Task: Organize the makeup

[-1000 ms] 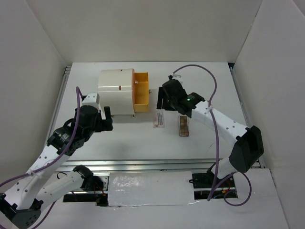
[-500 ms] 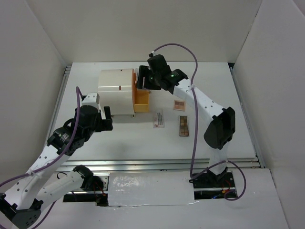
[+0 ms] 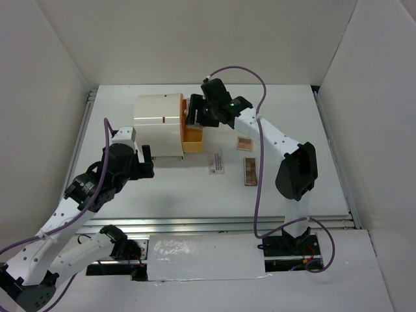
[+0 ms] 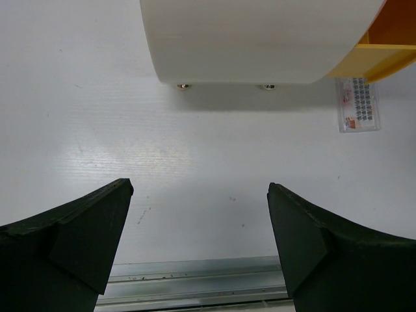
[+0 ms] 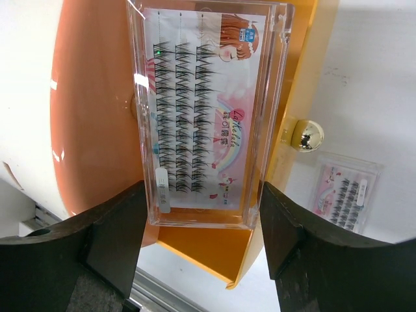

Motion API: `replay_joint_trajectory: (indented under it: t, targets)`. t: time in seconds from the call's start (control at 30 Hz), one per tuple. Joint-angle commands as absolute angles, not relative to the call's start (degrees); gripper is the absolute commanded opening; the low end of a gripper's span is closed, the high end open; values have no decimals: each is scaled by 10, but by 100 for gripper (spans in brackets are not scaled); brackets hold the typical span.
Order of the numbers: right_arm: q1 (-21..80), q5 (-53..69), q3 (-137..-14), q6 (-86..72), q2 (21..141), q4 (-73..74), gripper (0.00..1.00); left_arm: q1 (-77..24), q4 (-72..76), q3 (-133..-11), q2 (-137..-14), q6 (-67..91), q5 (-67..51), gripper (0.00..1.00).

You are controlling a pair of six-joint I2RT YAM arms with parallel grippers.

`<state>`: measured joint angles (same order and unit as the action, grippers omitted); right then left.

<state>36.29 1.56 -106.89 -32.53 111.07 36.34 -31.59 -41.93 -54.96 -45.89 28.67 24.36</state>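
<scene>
Hangs now over the open orange drawer (image 3: 192,135) of the cream box (image 3: 158,120), where a second ago hovered over the middle of the desk (image 3: 162,188). Pinches in the right pincer (image 5: 205,214) a clear case of false lashes (image 5: 208,110), gripped by its two long edges and held above the drawer's mouth. Not yet let go.

Leaves on the desk a second lash case (image 3: 216,162), a brown eyeshadow palette (image 3: 250,171) and a small pink compact (image 3: 245,142), this last uncovered by the swing. Keeps the left pincer (image 4: 198,240) spread and empty, high beside the box, unmoved.

Reads as one item nearly stowed, needing only a lowering and release into the drawer, with three more to fetch.
</scene>
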Motion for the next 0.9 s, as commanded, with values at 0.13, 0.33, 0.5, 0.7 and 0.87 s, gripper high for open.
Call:
replay_joint_trajectory:
  t: [0.13,0.33,0.5,0.7,0.87]
  targets:
    - [361,-50,-1052,-340,1073,380,50,-316,-400,-548,-456,280,248,99]
    - [361,-120,-1067,-323,1062,422,50,-316,-401,-548,-460,281,247,99]
    - [367,-159,-1111,-311,1084,476,50,-316,-401,-548,-459,282,247,99]
    - [380,-174,-1172,-294,1121,520,51,-316,-401,-549,-459,282,248,100]
    - [392,-191,-1258,-283,1171,573,53,-316,-402,-548,-456,283,250,100]
